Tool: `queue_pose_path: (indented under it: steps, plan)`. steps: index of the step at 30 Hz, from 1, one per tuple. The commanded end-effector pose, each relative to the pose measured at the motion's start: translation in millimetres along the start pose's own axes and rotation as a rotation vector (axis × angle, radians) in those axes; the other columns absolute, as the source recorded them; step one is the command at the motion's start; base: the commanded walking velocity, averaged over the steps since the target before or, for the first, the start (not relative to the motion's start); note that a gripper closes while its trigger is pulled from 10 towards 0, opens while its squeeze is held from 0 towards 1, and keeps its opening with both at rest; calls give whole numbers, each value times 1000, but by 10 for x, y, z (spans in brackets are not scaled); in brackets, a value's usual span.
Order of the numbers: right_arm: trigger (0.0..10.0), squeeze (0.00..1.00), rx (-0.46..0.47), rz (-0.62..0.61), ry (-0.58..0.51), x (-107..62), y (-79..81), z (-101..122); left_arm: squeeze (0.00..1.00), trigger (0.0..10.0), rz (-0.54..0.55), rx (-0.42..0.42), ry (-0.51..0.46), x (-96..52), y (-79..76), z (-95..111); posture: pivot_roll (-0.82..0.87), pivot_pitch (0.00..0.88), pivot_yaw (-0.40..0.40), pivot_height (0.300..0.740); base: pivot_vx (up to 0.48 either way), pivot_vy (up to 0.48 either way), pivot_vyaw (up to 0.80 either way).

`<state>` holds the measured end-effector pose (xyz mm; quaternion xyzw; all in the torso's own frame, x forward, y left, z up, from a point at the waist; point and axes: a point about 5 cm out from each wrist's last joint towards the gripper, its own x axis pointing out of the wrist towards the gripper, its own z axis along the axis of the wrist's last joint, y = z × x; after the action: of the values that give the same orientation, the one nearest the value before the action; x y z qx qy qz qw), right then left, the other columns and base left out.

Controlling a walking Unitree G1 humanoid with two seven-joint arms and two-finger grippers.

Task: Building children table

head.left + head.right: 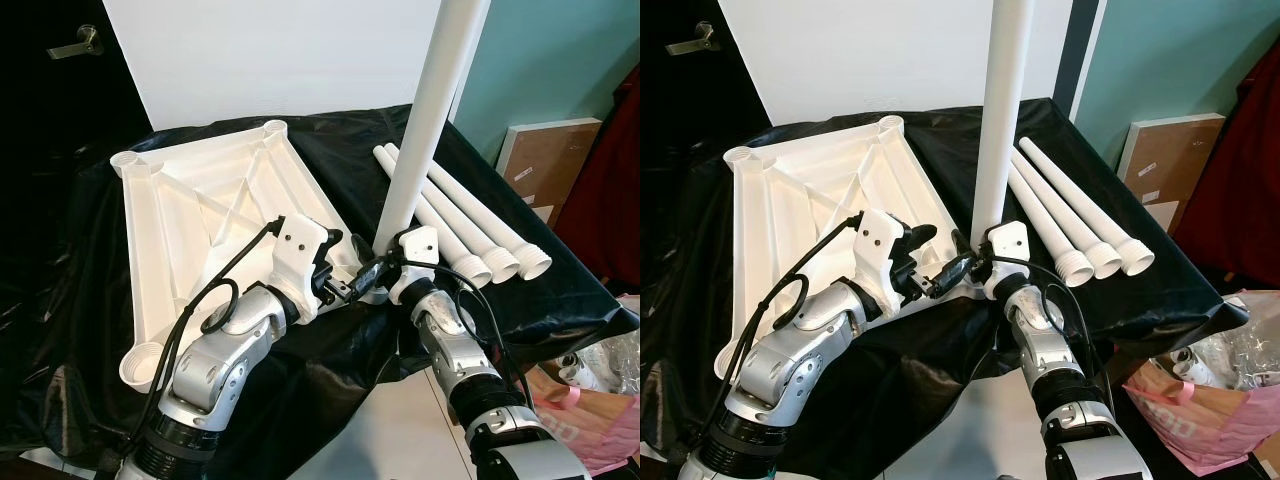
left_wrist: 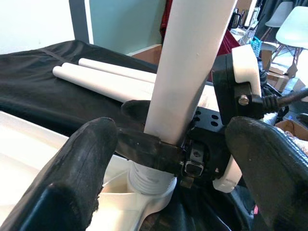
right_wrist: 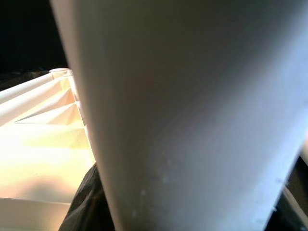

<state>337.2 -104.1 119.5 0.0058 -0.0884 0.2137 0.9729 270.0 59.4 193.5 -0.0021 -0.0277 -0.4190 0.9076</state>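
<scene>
The left wrist view catches the white table leg (image 2: 192, 62) seated threaded-end down in the corner socket of the upturned tabletop (image 1: 200, 200). The right gripper (image 2: 166, 154) pinches the leg's base, black fingers pressed around it. The left gripper (image 1: 335, 288) hangs spread just beside, touching nothing. Three spare legs (image 1: 470, 225) lie on the black cloth (image 1: 560, 290).

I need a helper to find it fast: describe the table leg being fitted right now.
On the black-draped surface lies an upside-down white tabletop. At its near right corner a white leg stands upright, gripped low by the right claw. The three other legs lie flat beside it.
</scene>
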Motion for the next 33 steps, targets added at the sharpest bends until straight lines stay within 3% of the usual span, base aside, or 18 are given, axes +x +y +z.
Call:
queue_pose_path:
  steps: [1, 17, 21, 23, 26, 27, 33]
  plan:
    - [10000, 0, 139, -76, 247, -208, -2, -440, 0, 10000, -53, 0, 4, -5, -52, -1, 4, 76, 9, 740, 0, 0, 0]
    - [10000, 0, 202, -75, 276, -174, 16, -419, 0, 10000, -51, -6, 1, -6, -62, 8, 6, 81, 5, 740, 0, 0, 0]
    - [10000, 0, 145, -62, 223, -168, 21, -357, 0, 10000, -49, -7, -1, -9, -60, 14, 7, 82, 4, 740, 0, 0, 0]
    - [10000, 0, 29, -36, 129, -174, 42, -255, 0, 10000, -50, -11, -3, -10, -63, 16, 5, 83, 5, 740, 0, 0, 0]
    - [10000, 0, -21, -26, 81, -179, 53, -203, 0, 10000, -49, -11, -3, -10, -64, 16, 5, 83, 4, 740, 0, 0, 0]
    - [10000, 0, -101, -7, 2, -188, 73, -108, 0, 10000, -48, -11, -4, -11, -66, 17, 5, 83, 4, 740, 0, 0, 0]
    - [10000, 0, -204, 9, -91, -195, 86, 31, 0, 10000, -43, -12, -8, -5, -53, 25, 5, 83, 3, 740, 0, 0, 0]
